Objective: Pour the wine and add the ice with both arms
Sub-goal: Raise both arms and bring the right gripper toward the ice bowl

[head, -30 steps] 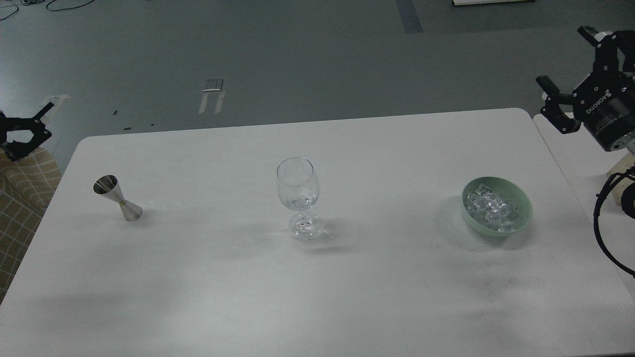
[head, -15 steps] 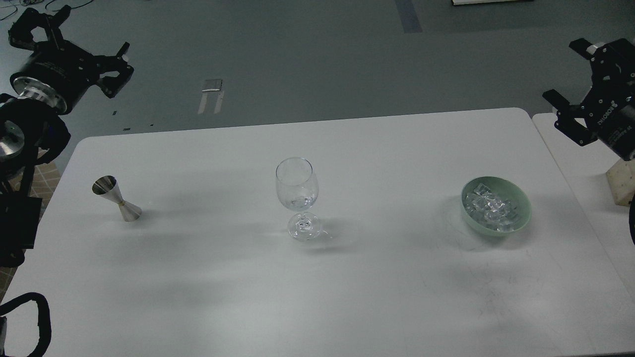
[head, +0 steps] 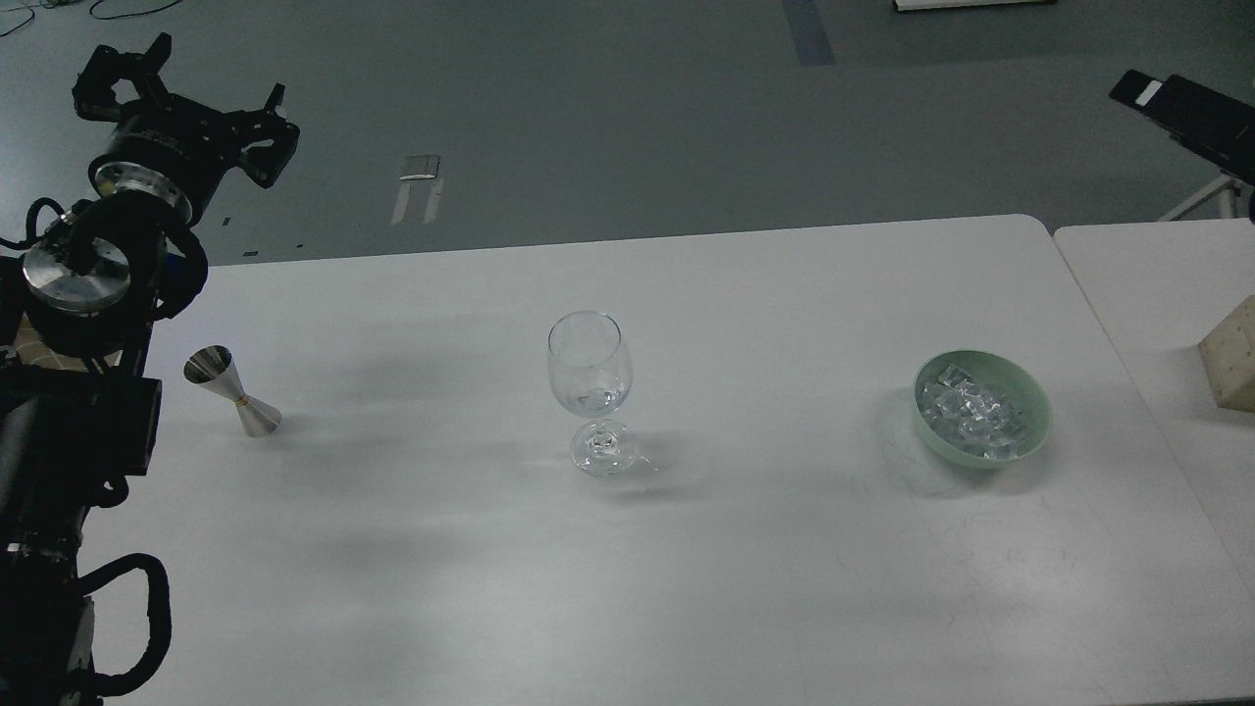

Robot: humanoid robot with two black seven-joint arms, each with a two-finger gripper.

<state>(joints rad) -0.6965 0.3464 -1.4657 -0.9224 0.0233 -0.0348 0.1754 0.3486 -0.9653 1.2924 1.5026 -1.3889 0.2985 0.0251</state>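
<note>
Tabletop (head: 627, 588): white, rounded far corners; a second white surface adjoins at the right edge.

Wine glass (head: 589, 390): clear, stemmed, upright near the tabletop's centre; a small glinting bit low in the bowl, identity unclear.

Jigger (head: 232, 391): steel, double-cone, standing on the left part of the tabletop, tilted in view with its open mouth up and to the left.

Bowl (head: 1037, 400): pale green, shallow, on the right part, well apart from the wine glass.

Ice (head: 973, 412): clear cubes heaped inside the bowl.

Left arm (head: 78, 294): black, silver round joint cap, looped cable; rises along the left edge.

Left gripper (head: 181, 88): above the floor beyond the tabletop's far left corner; jaws spread wide, holding nothing.

Right arm (head: 1191, 116): only a dark slab with a white patch shows at the upper right edge; its jaws are seen edge-on.

Beige block (head: 1230, 358): on the adjoining surface, dotted face.

Writing: no legible brand or label.
</note>
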